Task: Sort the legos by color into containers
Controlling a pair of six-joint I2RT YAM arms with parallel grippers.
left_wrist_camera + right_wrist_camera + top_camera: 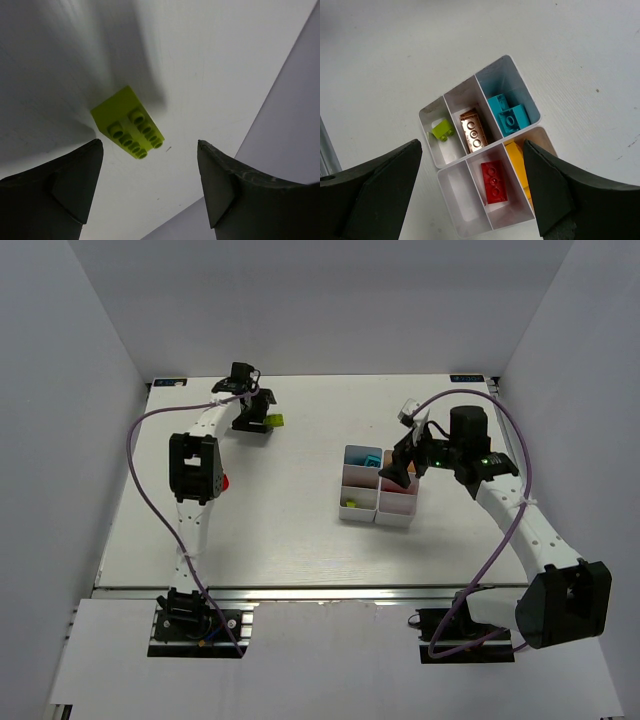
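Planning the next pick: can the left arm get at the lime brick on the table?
Probably yes: the left end effector hangs open just above the lime brick, and nothing lies between them.

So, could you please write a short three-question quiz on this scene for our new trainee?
1. True or false: the left gripper is open, with a lime brick lying on the table near its fingertips.
2. In the right wrist view, how many bins of the white container are empty? A none, B one, C three.
3. What colour are the two bricks sharing one bin?
Key: 1 true; 2 B; 3 cyan.
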